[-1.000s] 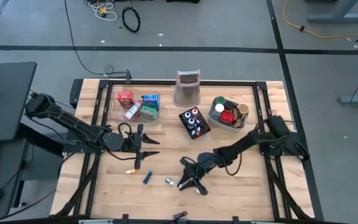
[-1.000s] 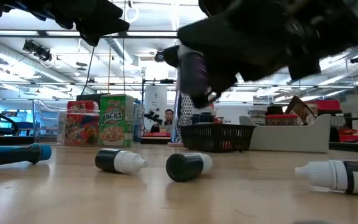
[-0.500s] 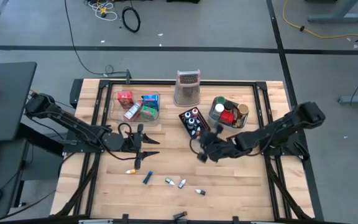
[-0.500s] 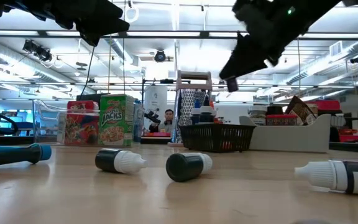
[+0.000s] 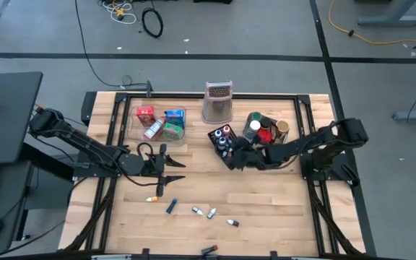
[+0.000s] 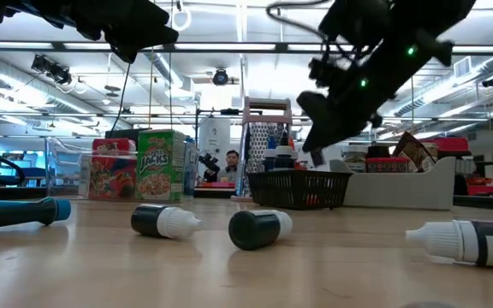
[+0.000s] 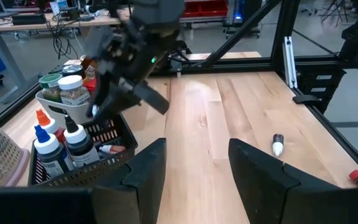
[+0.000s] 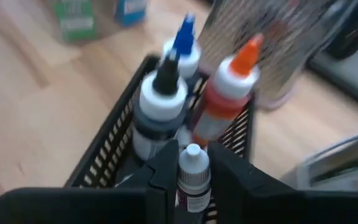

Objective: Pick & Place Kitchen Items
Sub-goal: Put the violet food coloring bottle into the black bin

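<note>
My right gripper (image 8: 193,163) is shut on a small vial (image 8: 193,177) with a white cap and a dark body. It hovers at the near edge of the black mesh basket (image 8: 110,158), which holds upright bottles with black, blue and orange tips. In the high view this gripper (image 5: 230,157) is just near-side of the basket (image 5: 217,134). My left gripper (image 5: 173,170) hangs open over the table's left half, holding nothing. Several loose vials (image 5: 211,213) lie on their sides on the wood near the front edge. My right gripper pinches the vial's dark body (image 8: 193,190) between its two fingers (image 8: 166,168); the white cap (image 8: 193,155) sticks out past the fingertips. The fingers slant downward, coming from the table's right side. The vial is lifted clear, above the basket's near rim.
A clear tray (image 5: 180,112) with red, blue and green packets stands at the far left. A metal grater (image 5: 218,102) is at the far middle. A grey bin (image 5: 250,137) of cans stands right of the basket. A blue-capped tube (image 5: 170,207) and an orange-tipped one (image 5: 151,198) lie near the left gripper.
My right gripper has moved from above the loose vials near the front edge. It has travelled toward the far edge as far as the black basket, turning as it went. The vial has come with it, held clear of the table.
</note>
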